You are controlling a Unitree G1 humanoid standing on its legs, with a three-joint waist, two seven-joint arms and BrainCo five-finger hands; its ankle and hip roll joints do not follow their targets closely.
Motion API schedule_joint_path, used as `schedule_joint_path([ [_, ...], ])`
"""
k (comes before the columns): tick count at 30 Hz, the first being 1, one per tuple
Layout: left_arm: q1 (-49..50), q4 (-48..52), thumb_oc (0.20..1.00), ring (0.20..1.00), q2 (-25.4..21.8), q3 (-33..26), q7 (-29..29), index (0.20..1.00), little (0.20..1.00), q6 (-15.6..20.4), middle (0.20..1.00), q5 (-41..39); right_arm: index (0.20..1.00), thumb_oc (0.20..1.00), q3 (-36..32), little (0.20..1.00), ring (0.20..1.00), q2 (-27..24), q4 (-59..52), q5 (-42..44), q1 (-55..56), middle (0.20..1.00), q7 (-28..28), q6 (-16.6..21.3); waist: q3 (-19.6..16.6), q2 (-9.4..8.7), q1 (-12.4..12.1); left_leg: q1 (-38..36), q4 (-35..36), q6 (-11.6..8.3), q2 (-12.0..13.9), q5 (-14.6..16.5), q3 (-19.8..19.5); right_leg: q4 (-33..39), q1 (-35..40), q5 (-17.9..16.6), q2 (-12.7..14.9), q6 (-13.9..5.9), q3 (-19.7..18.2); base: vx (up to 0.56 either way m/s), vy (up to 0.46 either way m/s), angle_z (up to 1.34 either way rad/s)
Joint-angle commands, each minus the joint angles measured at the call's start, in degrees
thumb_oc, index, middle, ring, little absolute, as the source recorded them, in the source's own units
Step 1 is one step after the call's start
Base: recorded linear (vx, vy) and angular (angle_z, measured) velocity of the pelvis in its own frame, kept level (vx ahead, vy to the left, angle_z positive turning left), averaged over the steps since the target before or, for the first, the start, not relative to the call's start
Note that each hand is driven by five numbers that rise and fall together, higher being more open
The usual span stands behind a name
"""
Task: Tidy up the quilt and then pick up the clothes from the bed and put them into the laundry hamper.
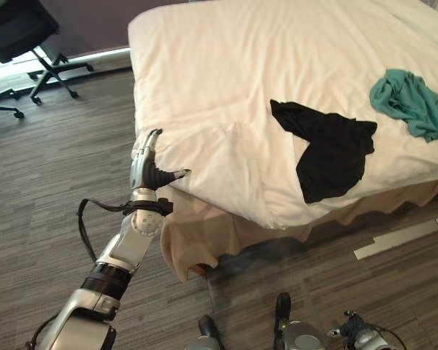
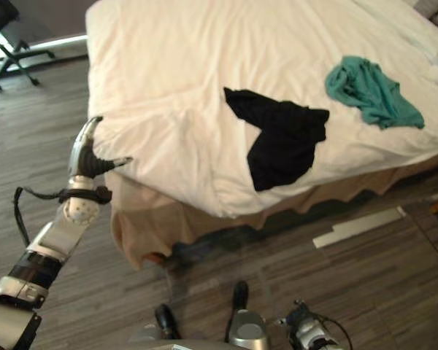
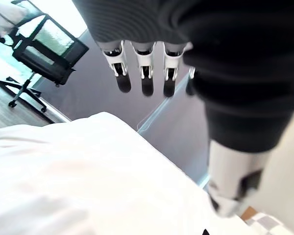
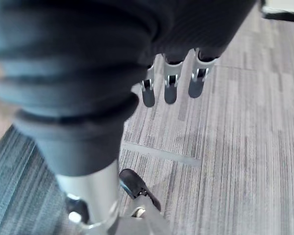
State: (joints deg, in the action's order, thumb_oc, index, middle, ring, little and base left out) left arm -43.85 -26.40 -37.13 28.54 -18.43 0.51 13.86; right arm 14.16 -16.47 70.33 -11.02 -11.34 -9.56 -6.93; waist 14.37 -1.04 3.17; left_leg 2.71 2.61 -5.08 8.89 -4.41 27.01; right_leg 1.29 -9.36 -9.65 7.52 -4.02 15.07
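A cream quilt [image 1: 226, 80] covers the bed, fairly smooth, with a few creases near its front corner. On it lie a black garment [image 1: 328, 149] near the front edge and a teal garment [image 1: 410, 102] further right. My left hand [image 1: 147, 164] is raised at the bed's front left corner, right by the quilt's edge; its fingers [image 3: 144, 73] are straight and hold nothing, so it is open. The quilt [image 3: 63, 186] spreads below it in the left wrist view. My right hand [image 4: 171, 83] hangs over the floor with straight, empty fingers.
A beige bed skirt [image 1: 197, 240] hangs under the quilt at the front. A black office chair [image 1: 29, 36] stands on the grey wood floor at the far left. A pale strip [image 1: 398, 239] lies on the floor at the right.
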Motion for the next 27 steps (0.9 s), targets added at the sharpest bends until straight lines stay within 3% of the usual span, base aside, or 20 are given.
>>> schedule_joint_path([
  [1,-0.5,4.8,1.0,1.0,-2.0,-6.0,-5.2,1.0,1.0,-0.6,1.0,9.6,1.0,1.0,2.3,1.0,1.0,0.3,-0.2,2.2,-2.7,1.0,-4.0,1.0,7.0,0.94,3.4,0.5,-4.2,-1.14,2.1,8.9,-1.5,1.6,2.9,9.0,2.8,-3.91,0.4,-0.16,-0.032,-0.07],
  [5,-14.3,-11.5,1.0,1.0,0.2,0.6,-5.3,1.0,1.0,-6.4,1.0,14.9,1.0,1.0,3.2,1.0,1.0,-1.0,-0.7,4.6,-5.2,1.0,-6.4,1.0,10.9,0.35,5.1,6.8,-7.8,-1.57,3.6,9.9,-2.2,-2.1,-3.5,9.8,3.3,-4.55,-0.3,-0.16,-0.022,0.01],
  [10,-20.0,-25.7,1.0,1.0,-0.1,8.0,-0.5,1.0,1.0,-9.1,1.0,21.5,1.0,1.0,3.9,1.0,1.0,-1.6,-0.8,6.2,-4.9,1.0,-7.3,1.3,14.0,0.09,6.2,7.9,-8.6,-1.99,4.6,9.4,-1.5,-2.7,-4.7,9.5,3.3,-4.92,0.1,-0.05,0.0,-0.04],
  [11,-20.2,-25.8,0.953,0.953,0.0,8.2,-0.5,0.953,0.953,-9.1,0.953,21.5,1.0,1.0,3.8,1.0,1.0,-1.6,-0.8,6.2,-4.9,1.0,-7.3,1.3,14.1,0.08,6.1,7.8,-8.6,-2.0,4.6,9.4,-1.5,-2.7,-4.6,9.5,3.3,-4.92,0.0,-0.01,-0.002,-0.06],
  [12,-19.4,-30.1,0.482,0.482,0.4,9.7,1.2,0.482,0.482,-8.7,0.482,22.7,1.0,1.0,3.7,1.0,1.0,-2.0,-0.3,7.3,-5.2,1.0,-7.3,1.7,14.3,-0.02,6.3,6.8,-8.1,-2.26,4.8,9.2,-1.0,-2.0,-3.8,9.3,3.3,-5.05,0.1,0.01,-0.003,-0.08],
  [13,-18.4,-31.1,0.2,0.2,0.3,10.3,1.9,0.2,0.2,-8.1,0.2,23.2,1.0,1.0,3.6,1.0,1.0,-2.2,-0.3,7.5,-4.9,1.0,-7.3,1.8,14.3,-0.05,6.3,6.1,-7.7,-2.36,4.8,9.1,-0.8,-1.7,-3.3,9.2,3.2,-5.07,0.2,0.01,-0.003,-0.13],
  [16,-15.2,-29.9,0.2,0.2,-0.3,10.6,3.1,0.2,0.2,-7.1,0.2,23.4,1.0,1.0,2.9,1.0,1.0,-2.8,0.0,8.2,-4.7,1.0,-7.4,2.1,13.7,0.08,6.0,4.4,-6.7,-2.53,4.7,8.9,-0.3,-0.9,-2.1,9.1,3.1,-5.03,0.3,0.03,0.006,-0.05],
  [19,-5.2,-26.9,0.2,0.2,-1.5,8.8,4.3,0.2,0.2,-5.5,0.2,22.8,1.0,1.0,1.7,1.0,1.0,-4.3,-0.4,8.3,-4.9,1.0,-7.7,2.0,12.1,0.67,5.3,1.5,-5.1,-2.64,4.4,9.0,0.3,0.2,0.5,9.4,2.9,-4.76,0.6,0.06,0.031,-0.02],
  [22,12.4,-22.5,0.2,0.2,-4.1,1.7,5.2,0.2,0.2,-3.7,0.2,20.0,1.0,1.0,-1.7,1.0,1.0,-8.9,-3.8,8.3,-7.2,1.0,-8.0,2.2,8.9,1.22,3.4,-1.7,-2.9,-2.28,3.6,7.9,1.3,1.4,3.4,9.1,2.7,-3.82,1.2,0.06,0.041,-0.08],
  [24,16.4,-22.3,0.241,0.241,-4.1,-0.1,5.4,0.241,0.241,-3.4,0.241,19.6,1.0,1.0,-2.1,1.0,1.0,-10.3,-5.2,8.0,-7.6,1.0,-7.9,2.4,8.1,1.3,3.1,-2.6,-2.1,-2.27,3.3,7.9,1.2,1.9,4.3,9.1,2.6,-3.77,1.2,0.08,0.039,-0.16],
  [25,26.1,-21.9,1.0,1.0,-3.6,-6.7,5.4,1.0,1.0,-3.2,1.0,17.2,1.0,1.0,-5.4,1.0,1.0,-15.1,-14.2,7.2,-2.4,1.0,-6.4,4.2,6.9,0.99,2.7,-4.5,-0.5,-2.16,2.9,7.6,1.6,2.6,5.9,9.2,2.2,-3.74,1.2,0.11,0.052,-0.06],
  [27,33.6,-22.6,1.0,1.0,-1.8,-12.5,4.6,1.0,1.0,-2.8,1.0,15.9,1.0,1.0,-8.2,1.0,1.0,-18.1,-25.7,4.0,2.7,1.0,-6.8,6.2,6.1,0.42,2.6,-5.9,0.7,-1.92,2.6,7.4,1.5,3.0,7.1,9.5,2.0,-3.63,1.2,0.07,0.044,0.05],
])
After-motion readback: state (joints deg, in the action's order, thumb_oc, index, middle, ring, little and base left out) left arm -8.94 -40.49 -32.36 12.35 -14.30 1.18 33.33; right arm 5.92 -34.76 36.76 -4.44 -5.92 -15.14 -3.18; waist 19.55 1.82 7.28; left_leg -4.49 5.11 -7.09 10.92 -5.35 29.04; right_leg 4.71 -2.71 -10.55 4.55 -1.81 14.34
